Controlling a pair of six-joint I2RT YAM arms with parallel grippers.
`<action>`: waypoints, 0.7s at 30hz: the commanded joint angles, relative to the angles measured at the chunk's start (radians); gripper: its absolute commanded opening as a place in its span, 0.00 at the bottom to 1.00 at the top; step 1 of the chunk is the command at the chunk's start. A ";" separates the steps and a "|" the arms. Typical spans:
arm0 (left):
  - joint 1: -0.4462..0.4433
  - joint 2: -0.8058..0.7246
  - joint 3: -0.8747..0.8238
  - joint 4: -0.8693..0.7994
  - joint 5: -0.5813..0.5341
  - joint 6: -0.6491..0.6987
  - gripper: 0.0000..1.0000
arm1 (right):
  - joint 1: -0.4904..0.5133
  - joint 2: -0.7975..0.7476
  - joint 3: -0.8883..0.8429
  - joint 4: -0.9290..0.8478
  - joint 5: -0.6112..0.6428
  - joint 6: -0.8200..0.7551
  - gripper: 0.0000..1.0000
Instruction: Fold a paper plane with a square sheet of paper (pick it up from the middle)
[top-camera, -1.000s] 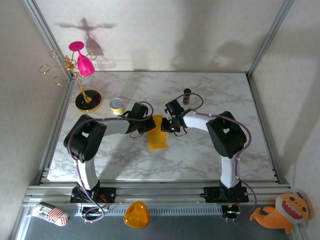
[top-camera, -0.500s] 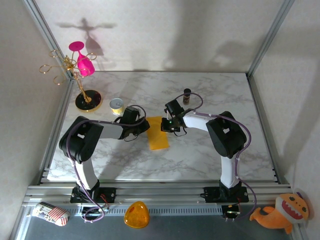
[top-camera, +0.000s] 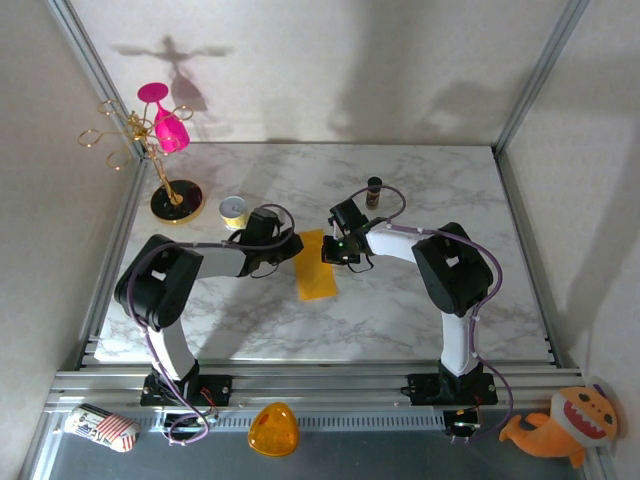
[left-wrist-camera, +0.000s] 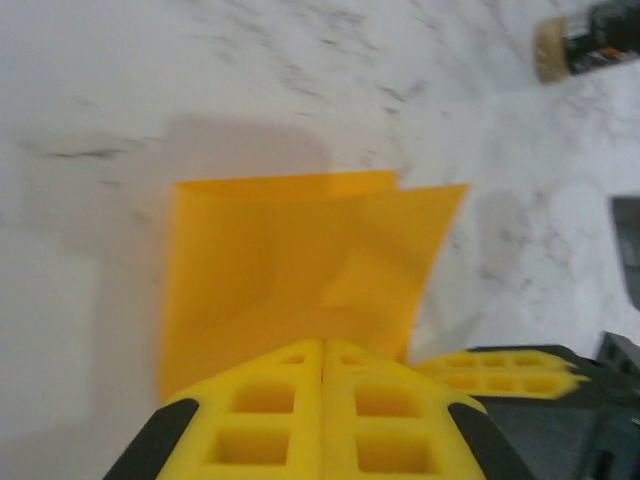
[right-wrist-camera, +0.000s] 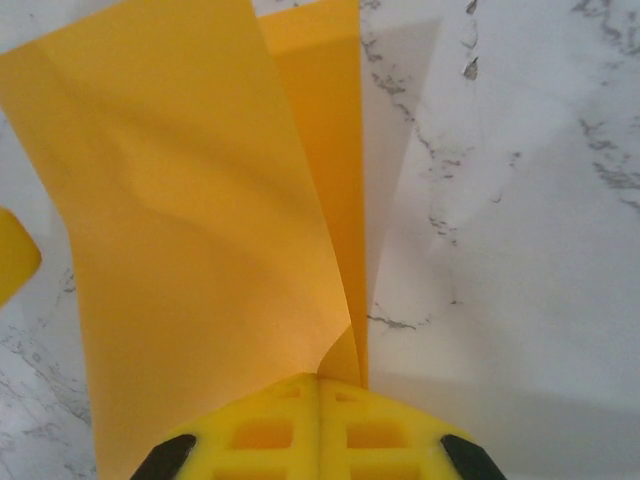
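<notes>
Up close, right claw (right-wrist-camera: 320, 380) pinches raised sheet (right-wrist-camera: 190, 230) fold; overhead, flat strip.

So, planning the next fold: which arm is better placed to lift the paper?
Probably right: the right gripper is shut on the square sheet of paper; the left gripper looks shut empty beside it.

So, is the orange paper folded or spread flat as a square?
Folded. From above the paper is a narrow strip, not a square, and the right wrist view shows two layers meeting at a crease.
</notes>
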 joint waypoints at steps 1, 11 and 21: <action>-0.006 0.040 0.026 0.062 0.002 -0.037 0.03 | -0.027 0.209 -0.126 -0.235 0.332 -0.015 0.03; 0.033 0.102 0.051 0.006 -0.176 -0.030 0.02 | -0.027 0.205 -0.142 -0.233 0.347 -0.017 0.03; 0.091 0.157 0.102 -0.077 -0.225 0.105 0.03 | -0.026 0.192 -0.166 -0.226 0.351 -0.010 0.03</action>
